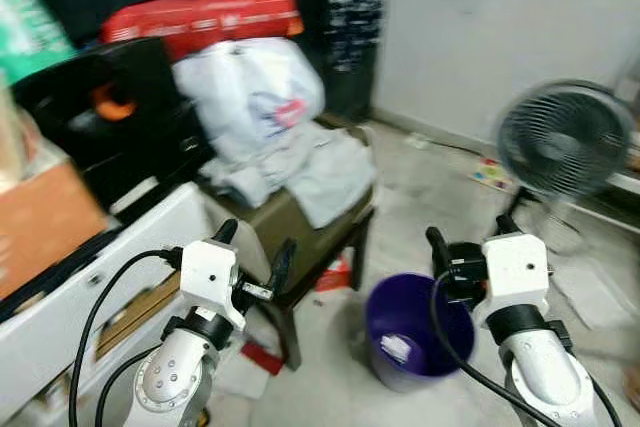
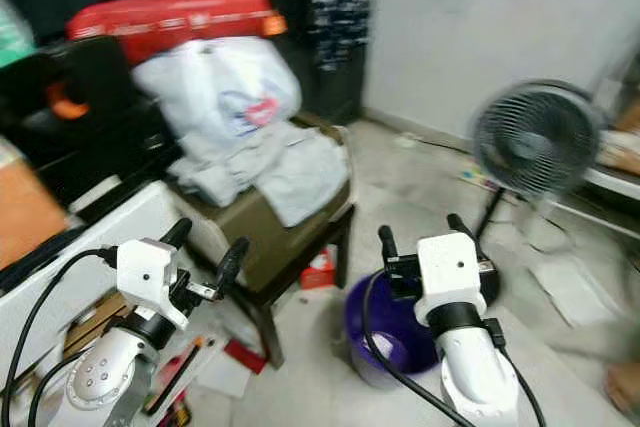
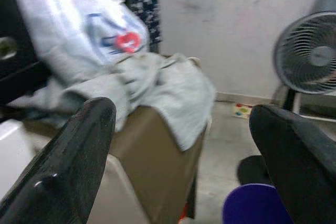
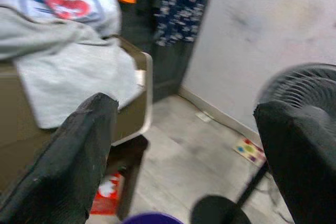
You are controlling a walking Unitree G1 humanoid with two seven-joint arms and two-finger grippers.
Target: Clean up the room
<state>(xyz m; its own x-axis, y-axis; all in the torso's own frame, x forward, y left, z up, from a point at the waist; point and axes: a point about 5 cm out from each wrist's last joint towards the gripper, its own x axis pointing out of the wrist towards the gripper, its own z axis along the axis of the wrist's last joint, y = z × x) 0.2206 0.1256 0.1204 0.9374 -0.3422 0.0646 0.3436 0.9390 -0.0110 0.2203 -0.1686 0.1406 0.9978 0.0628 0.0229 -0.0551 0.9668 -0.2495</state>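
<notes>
A purple bin [image 1: 415,332] stands on the floor with white paper scraps inside. To its left is a brown stool [image 1: 300,222] piled with grey clothes [image 1: 320,169] and a white plastic bag [image 1: 250,92]. My left gripper [image 1: 255,252] is open and empty, held in front of the stool. Above the bin's right rim my right gripper [image 1: 470,237] is open and empty too. The wrist views show the same clothes [image 3: 173,85], the stool [image 4: 134,103] and the bin's rim [image 3: 252,205] between wide black fingers [image 3: 79,153].
A standing fan [image 1: 565,142] is on the floor at the right. A white unit [image 1: 70,297] holding a cardboard box [image 1: 40,222] and black things fills the left. Red litter [image 1: 335,275] lies under the stool. A colourful scrap [image 1: 490,175] lies by the grey wall.
</notes>
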